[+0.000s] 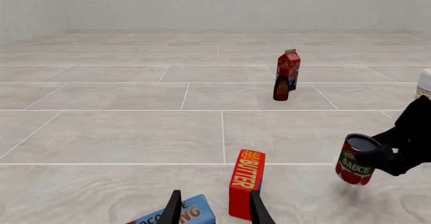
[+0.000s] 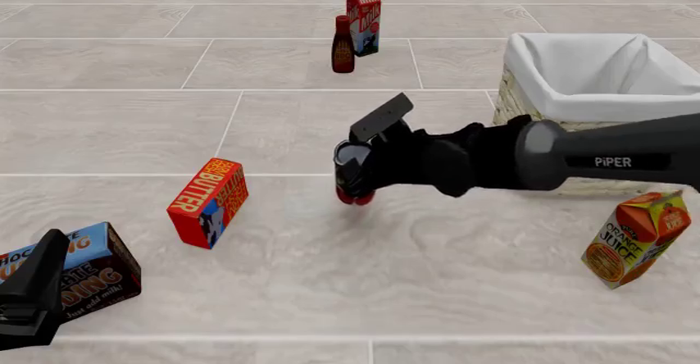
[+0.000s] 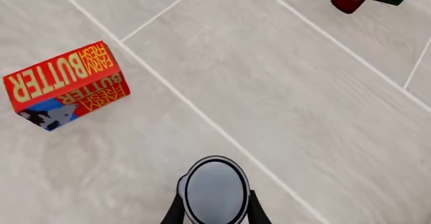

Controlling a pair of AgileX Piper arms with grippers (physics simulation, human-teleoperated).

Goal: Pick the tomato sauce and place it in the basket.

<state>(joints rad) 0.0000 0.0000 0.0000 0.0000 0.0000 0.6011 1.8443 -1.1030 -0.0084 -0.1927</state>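
From the front we look down across the floor. Our left wrist view sits low, our right wrist view points downward; all share the butter box (image 2: 208, 202).

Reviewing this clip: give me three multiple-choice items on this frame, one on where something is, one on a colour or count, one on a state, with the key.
1. Where does the butter box stand in the front view?
A. Inside the basket
B. On the floor, left of the right gripper
C. Beside the orange juice carton

2. What colour is the liner of the basket?
A. White
B. Blue
C. Green

3. What is the state of the tomato sauce?
A. Lying in the basket
B. Standing untouched on the floor
C. Held in the right gripper, off the floor

Key: 1 B, the box sits on the tiles to the left of the gripper; 2 A, white cloth folds over the wicker rim; 3 C, the left wrist view shows the can clamped between the fingers, clear of the floor, and the basket is apart to its right.
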